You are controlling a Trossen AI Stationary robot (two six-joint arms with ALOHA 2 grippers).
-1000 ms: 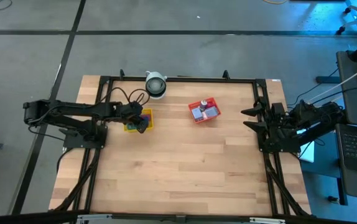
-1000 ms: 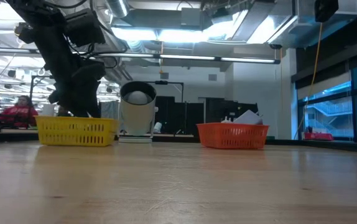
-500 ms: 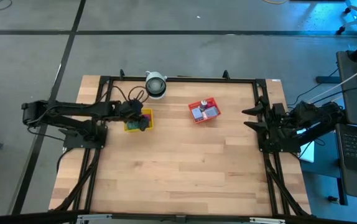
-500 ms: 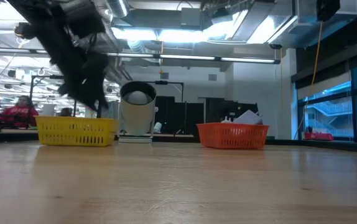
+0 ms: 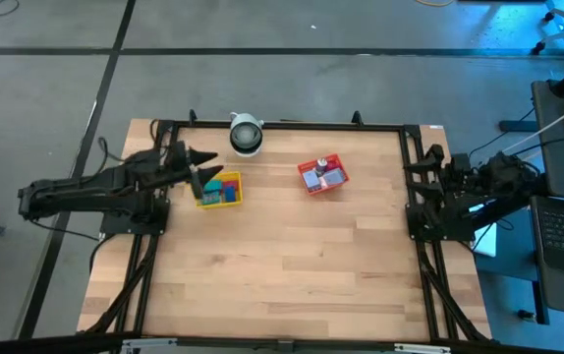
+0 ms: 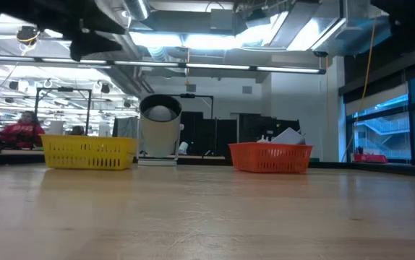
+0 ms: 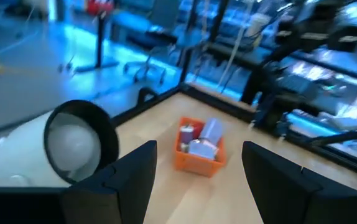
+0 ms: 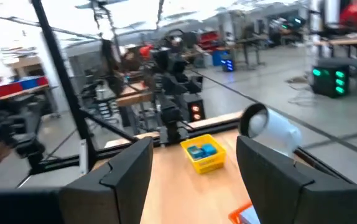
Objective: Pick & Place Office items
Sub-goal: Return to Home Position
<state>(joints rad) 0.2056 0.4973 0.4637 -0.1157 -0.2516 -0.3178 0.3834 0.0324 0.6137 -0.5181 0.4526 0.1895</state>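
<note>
The office items [image 5: 225, 187] were tiny blocky pieces. Blue, teal and green ones lay in the yellow tray [image 6: 88, 153]; whitish, pale purple and red ones lay in the red tray [image 6: 269, 160], where the left wrist view showed three. Half a second before, the left gripper [image 5: 201, 170] had hung over the yellow tray; now it was raised high above that tray's upper-left corner, fingers spread wide and empty. The right gripper [image 8: 194, 144], also wide and empty, had pulled back to the table's [image 5: 282, 265] right edge. There were two trays, two arms and one white round-headed device [image 5: 246, 135].
</note>
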